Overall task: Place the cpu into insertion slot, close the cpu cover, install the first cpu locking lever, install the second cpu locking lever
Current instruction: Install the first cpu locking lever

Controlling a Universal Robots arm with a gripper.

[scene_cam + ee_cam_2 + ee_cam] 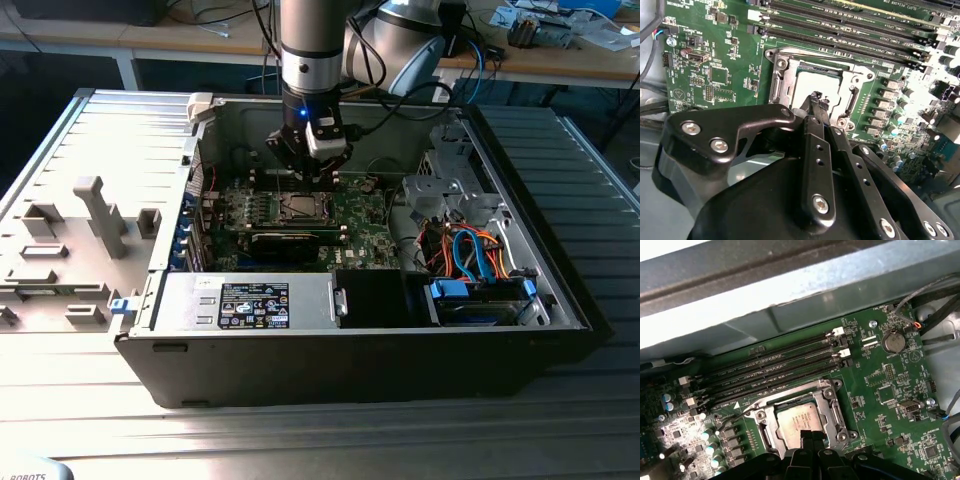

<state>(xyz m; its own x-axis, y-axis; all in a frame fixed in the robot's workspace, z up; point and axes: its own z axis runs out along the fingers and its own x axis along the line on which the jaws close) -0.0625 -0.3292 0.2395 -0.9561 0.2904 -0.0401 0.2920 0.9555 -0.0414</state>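
The cpu (796,422) (814,80), a flat silver-grey square, lies in the insertion slot (298,207) on the green board. The cpu cover (830,406) (778,85), a silver frame, lies flat around the chip. My gripper (815,96) (811,436) (306,178) hangs just above the socket's near edge. Its black fingers are shut together with nothing between them. The gripper body hides the near part of the socket in both wrist views. A thin wire lever (734,413) sticks out beside the socket frame.
Several long black memory slots (775,365) run beside the socket. A black card (290,243) lies across the board just in front of the socket in the exterior view. Case walls (330,110) enclose the board. Bundled cables and a drive cage (470,250) fill the exterior view's right.
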